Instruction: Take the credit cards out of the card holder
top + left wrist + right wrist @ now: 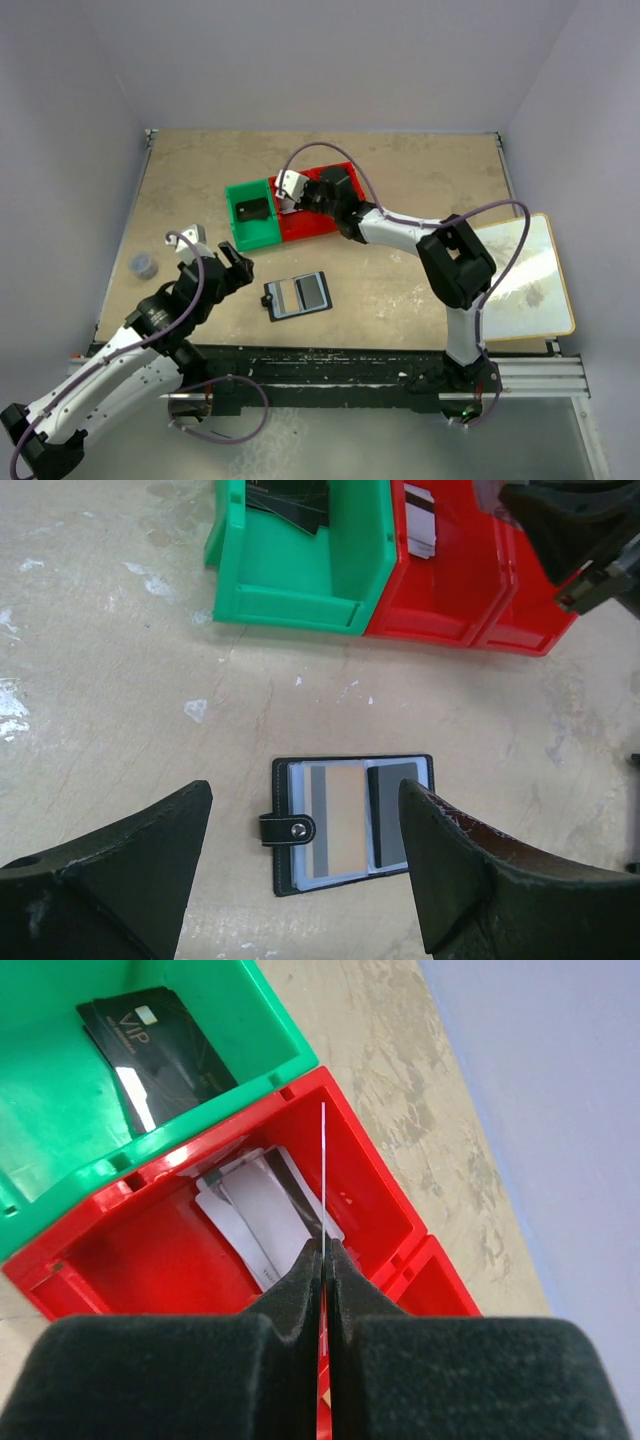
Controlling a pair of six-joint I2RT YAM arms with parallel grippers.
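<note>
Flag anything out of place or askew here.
Nothing damaged or spilled. The holder lies open, slightly skewed, two cards still in it. The grey cards in the red bin lie in a loose, crooked pile. The right tool pinches one card edge-on above them.

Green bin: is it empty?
No, a black card lies inside the green bin.
</note>
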